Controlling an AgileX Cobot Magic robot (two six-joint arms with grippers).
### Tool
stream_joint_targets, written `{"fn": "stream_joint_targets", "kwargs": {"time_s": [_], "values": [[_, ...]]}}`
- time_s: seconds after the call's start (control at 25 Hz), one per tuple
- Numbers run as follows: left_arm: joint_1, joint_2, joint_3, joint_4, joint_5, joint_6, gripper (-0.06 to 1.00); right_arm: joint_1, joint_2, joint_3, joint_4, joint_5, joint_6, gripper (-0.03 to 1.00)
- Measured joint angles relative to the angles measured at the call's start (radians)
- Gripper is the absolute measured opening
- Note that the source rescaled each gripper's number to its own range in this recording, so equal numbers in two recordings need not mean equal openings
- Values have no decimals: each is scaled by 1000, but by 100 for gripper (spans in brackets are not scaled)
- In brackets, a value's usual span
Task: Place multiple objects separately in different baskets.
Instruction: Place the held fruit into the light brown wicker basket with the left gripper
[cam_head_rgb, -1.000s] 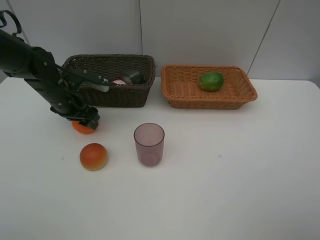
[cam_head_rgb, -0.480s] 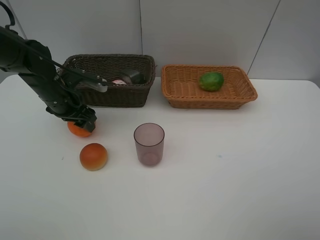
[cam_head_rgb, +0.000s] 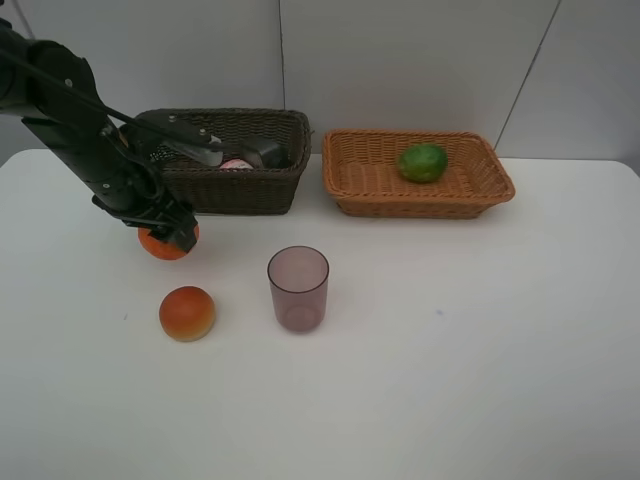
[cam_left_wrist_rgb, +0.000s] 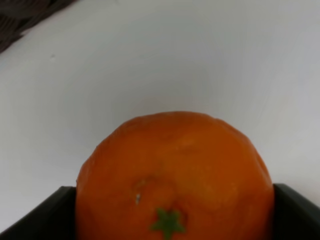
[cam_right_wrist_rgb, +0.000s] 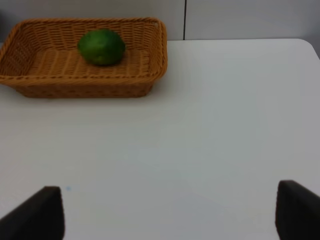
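My left gripper (cam_head_rgb: 172, 238) is shut on the orange tangerine (cam_head_rgb: 160, 245), just above the table in front of the dark brown basket (cam_head_rgb: 235, 192). In the left wrist view the tangerine (cam_left_wrist_rgb: 175, 160) fills the gap between the black fingers (cam_left_wrist_rgb: 40, 222). A red-orange round fruit (cam_head_rgb: 187, 313) and a translucent purple cup (cam_head_rgb: 298, 288) stand on the table nearby. The green fruit (cam_head_rgb: 423, 162) lies in the light orange-tan basket (cam_head_rgb: 425, 206). A pink bottle (cam_head_rgb: 237, 163) and a dark pump bottle (cam_head_rgb: 263, 153) lie in the dark basket. My right gripper (cam_right_wrist_rgb: 170, 210) is open and holds nothing.
A white table (cam_head_rgb: 480, 340) carries everything, with grey wall panels behind the baskets. The right wrist view shows the light basket (cam_right_wrist_rgb: 80, 85) with the green fruit (cam_right_wrist_rgb: 101, 46) ahead of the right gripper, across bare tabletop.
The left arm has swung back and risen a little, and the tangerine moved with the gripper, first slightly left, then up and right. Nothing else has shifted.
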Motion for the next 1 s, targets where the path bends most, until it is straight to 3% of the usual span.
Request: {"fn": "stream_joint_targets", "kwargs": {"time_s": [0.2,0.44,0.64,1.0], "values": [[-73,-35,-21,-5,1,7,93,0,0,0,0,0,0,94],[-135,-35,-153,-15,10,8,93,0,0,0,0,0,0,94],[-188,-15,-318,-20,7,8,93,0,0,0,0,0,0,94],[-252,208,-689,-63,31,10,93,0,0,0,0,0,0,94]]}}
